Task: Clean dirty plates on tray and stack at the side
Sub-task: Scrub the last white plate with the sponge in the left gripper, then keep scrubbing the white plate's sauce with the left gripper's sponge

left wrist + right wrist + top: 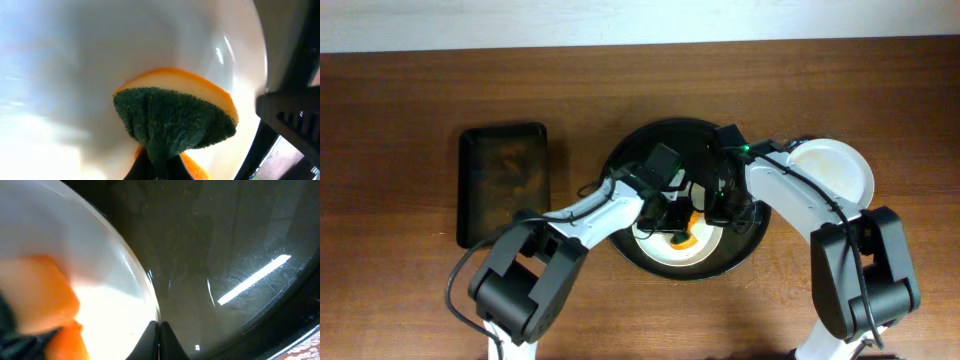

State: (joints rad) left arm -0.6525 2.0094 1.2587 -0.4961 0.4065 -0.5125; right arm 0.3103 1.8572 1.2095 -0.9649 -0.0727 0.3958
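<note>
The brown wooden table [400,100] carries everything. Near its middle sits the tray [692,128], round, black and raised at the rim; its glossy floor fills most of the right wrist view [240,240]. Well apart to the left lies a smaller rectangular dark tray [503,183].

Both arms reach in from the near edge and meet over the round tray. One white plate [655,250] lies inside the tray, toward its near side. A second white plate [840,168] rests on the table just beside the tray's right rim; I cannot tell whether it is smeared.

On the plate in the tray is a sponge [686,238], orange with a dark green scouring face. In the left wrist view the sponge [175,120] sits against the white plate [100,60], green side toward the camera.

The left gripper [157,167] is clamped on the sponge, its dark fingers pinching the green face into a fold. The right gripper [160,337] has its fingertips drawn together right at the edge of the white plate [60,225]. They seem to pinch the rim, though the close, blurred view leaves this uncertain.
</note>
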